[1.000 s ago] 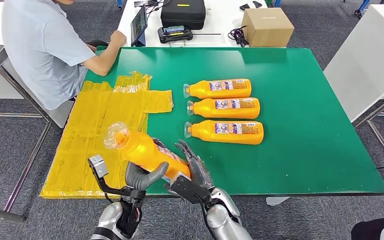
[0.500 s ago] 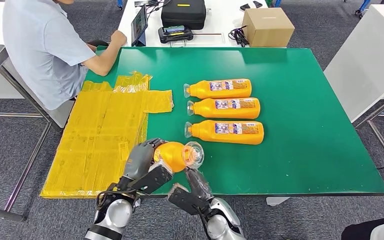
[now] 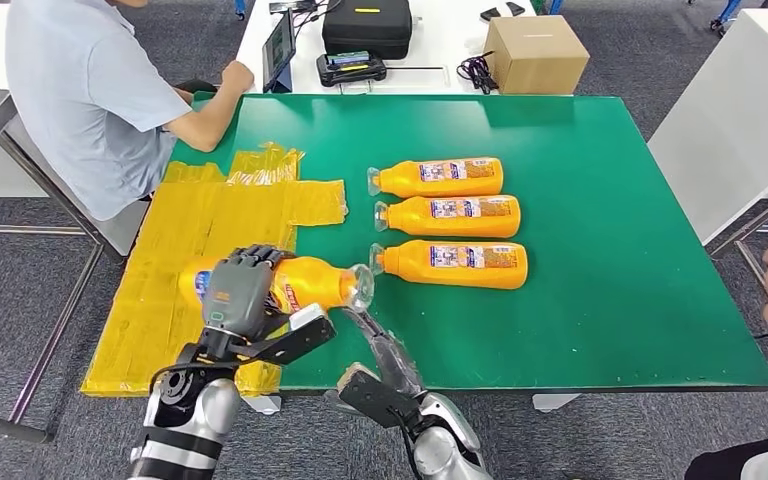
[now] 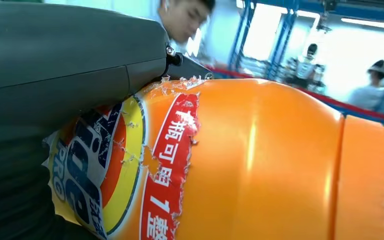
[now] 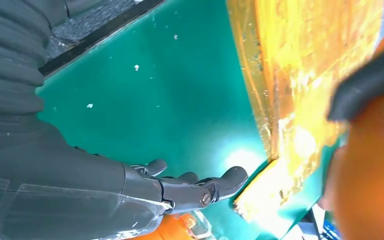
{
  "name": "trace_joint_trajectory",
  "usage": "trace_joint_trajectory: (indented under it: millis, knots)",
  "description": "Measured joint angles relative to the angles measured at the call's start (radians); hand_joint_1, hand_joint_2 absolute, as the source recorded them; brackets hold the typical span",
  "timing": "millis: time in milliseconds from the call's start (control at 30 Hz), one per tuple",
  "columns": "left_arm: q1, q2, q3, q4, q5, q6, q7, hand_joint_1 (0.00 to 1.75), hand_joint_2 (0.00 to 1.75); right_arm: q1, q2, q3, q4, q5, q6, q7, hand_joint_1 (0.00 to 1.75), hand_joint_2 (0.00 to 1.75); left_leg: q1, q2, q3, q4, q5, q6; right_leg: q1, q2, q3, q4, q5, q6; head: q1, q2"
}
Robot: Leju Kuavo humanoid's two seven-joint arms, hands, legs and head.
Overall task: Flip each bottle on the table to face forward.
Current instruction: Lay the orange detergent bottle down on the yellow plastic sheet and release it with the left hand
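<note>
Over the yellow sheet point(image 3: 175, 270), left hand point(image 3: 237, 292) fingers clamped on bottle point(image 3: 310, 283), now swung level, right hand point(image 3: 385, 352) fingers apart.

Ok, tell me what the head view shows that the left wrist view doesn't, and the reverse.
Head view alone: three bottles lying in a row on the green table, the yellow sheet, the right hand with fingers spread, a seated person. Left wrist view alone: the held bottle's torn label up close. Both: the left hand gripping an orange bottle.

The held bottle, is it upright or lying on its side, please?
On its side: the bottle lies level in the left hand, cap toward the row.
</note>
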Motion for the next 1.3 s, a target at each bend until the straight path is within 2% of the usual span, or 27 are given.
trace_joint_trajectory:
  millis: [200,367,533,667,700,733,833,867,1033,1300]
  knots:
    - [-0.070,0.044,0.021,0.134,-0.138,0.048,0.048,1.75,1.75,-0.015,0.002,0.009,0.015,-0.017,0.001,-0.020,0.00,1.75,0.000,0.000,0.000,0.000,0.001,0.000,0.000,0.000,0.000,0.000,0.000,0.000,0.000,0.000]
    - [-0.140,0.089,0.016,0.289,-0.193,0.051,0.114,1.75,1.75,-0.024,0.004,0.013,0.034,-0.033,-0.001,-0.038,0.00,1.75,0.000,0.000,0.000,0.000,0.001,0.000,0.000,0.000,0.000,0.000,0.000,0.000,0.000,0.000]
    - [-0.183,0.109,0.016,0.430,-0.193,0.039,0.116,1.75,1.75,-0.026,0.004,0.015,0.044,-0.042,-0.004,-0.052,0.00,1.75,0.000,0.000,0.000,0.000,0.001,0.000,0.000,0.000,0.000,0.001,0.000,0.000,0.000,0.000]
    - [-0.206,0.113,0.021,0.486,-0.191,0.022,0.114,1.75,1.75,-0.026,0.004,0.018,0.044,-0.044,-0.004,-0.054,0.00,1.75,0.000,-0.001,0.000,0.000,0.001,0.000,0.000,0.000,0.000,0.001,0.000,0.000,0.000,0.000]
    - [-0.212,0.114,0.021,0.495,-0.192,0.020,0.114,1.69,1.75,-0.025,0.004,0.019,0.044,-0.044,-0.004,-0.054,0.00,1.75,0.000,-0.001,0.000,0.000,0.001,0.000,0.000,0.000,0.000,0.001,0.000,0.000,0.000,0.000]
    - [-0.217,0.114,0.022,0.502,-0.192,0.019,0.114,1.39,1.75,-0.025,0.004,0.021,0.044,-0.044,-0.004,-0.054,0.00,1.75,0.000,-0.001,0.000,0.000,0.001,0.000,0.000,0.000,0.001,0.001,0.000,0.000,0.000,0.000]
    - [-0.228,0.115,0.026,0.520,-0.189,0.007,0.114,0.18,1.75,-0.025,0.004,0.022,0.044,-0.046,-0.004,-0.055,0.00,1.75,0.000,-0.001,0.001,0.000,0.001,-0.001,0.000,0.000,0.001,0.001,0.000,0.000,0.000,0.000]
    - [-0.231,0.115,0.028,0.528,-0.187,-0.001,0.114,0.04,1.75,-0.025,0.004,0.022,0.044,-0.047,-0.003,-0.055,0.00,1.75,0.000,-0.001,0.002,0.000,0.001,-0.001,0.000,0.000,0.002,0.001,0.000,0.000,0.000,0.000]
    - [-0.251,0.115,0.044,0.568,-0.187,-0.008,0.118,0.00,1.75,-0.025,0.004,0.023,0.045,-0.050,-0.002,-0.055,0.00,1.75,0.000,-0.001,0.006,0.000,0.001,-0.001,0.000,-0.001,0.007,0.001,0.000,0.000,0.000,0.000]
    - [-0.285,0.114,0.055,0.625,-0.190,-0.052,0.170,0.00,1.75,-0.025,0.004,0.022,0.045,-0.051,-0.002,-0.055,0.00,1.75,0.000,-0.001,0.011,0.000,0.002,-0.002,0.000,-0.001,0.011,0.001,0.000,-0.001,0.000,0.000]
